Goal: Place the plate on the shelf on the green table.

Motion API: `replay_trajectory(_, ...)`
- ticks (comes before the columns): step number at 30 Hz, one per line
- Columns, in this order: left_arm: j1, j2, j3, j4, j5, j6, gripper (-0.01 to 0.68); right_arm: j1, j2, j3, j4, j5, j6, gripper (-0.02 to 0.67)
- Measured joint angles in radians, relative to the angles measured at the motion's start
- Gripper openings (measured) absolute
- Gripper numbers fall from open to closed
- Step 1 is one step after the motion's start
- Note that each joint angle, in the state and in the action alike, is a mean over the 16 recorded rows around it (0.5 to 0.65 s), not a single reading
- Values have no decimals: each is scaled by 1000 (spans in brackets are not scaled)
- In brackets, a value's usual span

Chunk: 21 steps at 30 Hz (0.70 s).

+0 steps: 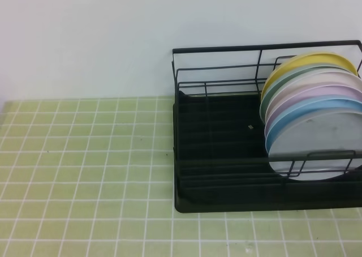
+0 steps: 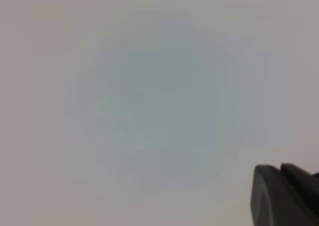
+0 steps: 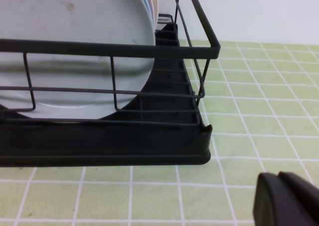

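The pale grey plate (image 1: 317, 146) stands on edge as the front-most plate at the right end of the black wire shelf (image 1: 220, 132), which sits on the green table (image 1: 85, 172). The right wrist view shows the plate (image 3: 75, 37) behind the shelf's front rail (image 3: 99, 49), above the tiles (image 3: 259, 111). My right gripper (image 3: 279, 178) shows only as dark tips at the bottom right; they appear pressed together, empty, apart from the shelf. My left gripper (image 2: 280, 170) looks the same against a blank pale wall. Neither gripper shows in the exterior high view.
Behind the grey plate stand several more plates, among them a light blue one (image 1: 325, 106), a lilac one (image 1: 322, 91) and a yellow one (image 1: 308, 61). The shelf's left half holds no plates. A white wall runs behind the table.
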Motion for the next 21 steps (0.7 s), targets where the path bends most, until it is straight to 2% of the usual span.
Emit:
replay_trajectory(8, 0, 1, 124, 448, 48, -399, -2, 0, 0, 2, -1, 1, 0, 0)
replay_trajectory(16, 6, 2, 180, 632, 38, -517, -2, 0, 0, 8, -3, 1, 0, 0)
replay_trajectory(21, 60, 2, 183, 773, 48, -644, -2, 0, 0, 6, -3, 1, 0, 0)
